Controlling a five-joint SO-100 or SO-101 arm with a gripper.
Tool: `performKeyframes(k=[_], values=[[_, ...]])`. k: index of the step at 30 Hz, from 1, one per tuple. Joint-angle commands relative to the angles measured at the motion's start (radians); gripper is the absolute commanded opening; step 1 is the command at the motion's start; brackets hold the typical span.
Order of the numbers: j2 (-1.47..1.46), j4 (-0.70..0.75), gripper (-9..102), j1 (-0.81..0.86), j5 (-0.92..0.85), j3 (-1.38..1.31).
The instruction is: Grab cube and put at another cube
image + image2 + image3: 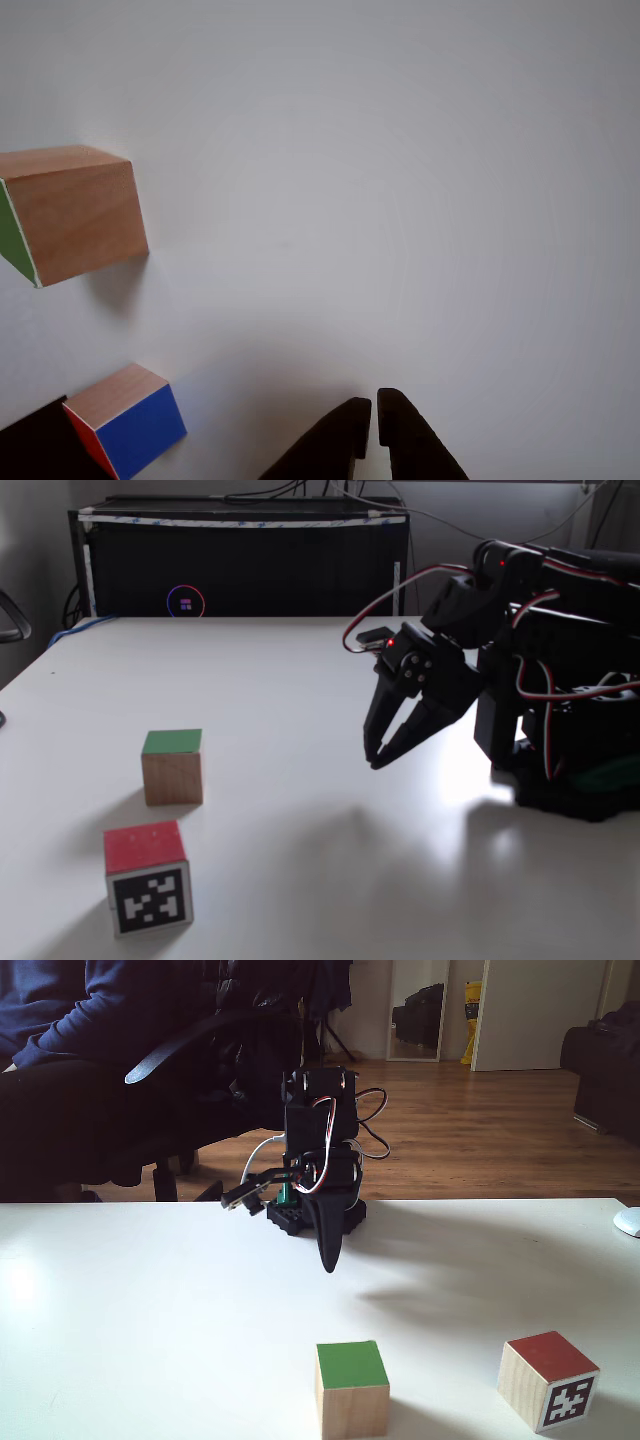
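The cube with the green top stands on the white table, left of centre in a fixed view. It also shows near the front and at the left edge. The other cube, red on top, sits just in front of it with a black-and-white marker on one side. Its red top and its blue face show too. My black gripper hangs just above the table, well to the right of both cubes. It is shut and holds nothing.
The arm's base stands at the table's right side. A black cabinet lines the far edge. A seated person in an office chair is behind the table, and a white mouse lies at the right edge.
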Motion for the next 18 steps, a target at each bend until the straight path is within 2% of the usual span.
performKeyframes(k=[1, 18], values=[[0.003, 0.008, 0, -0.017, 0.067, -0.049], [0.003, 0.008, 0, -0.011, 0.072, -0.049]])
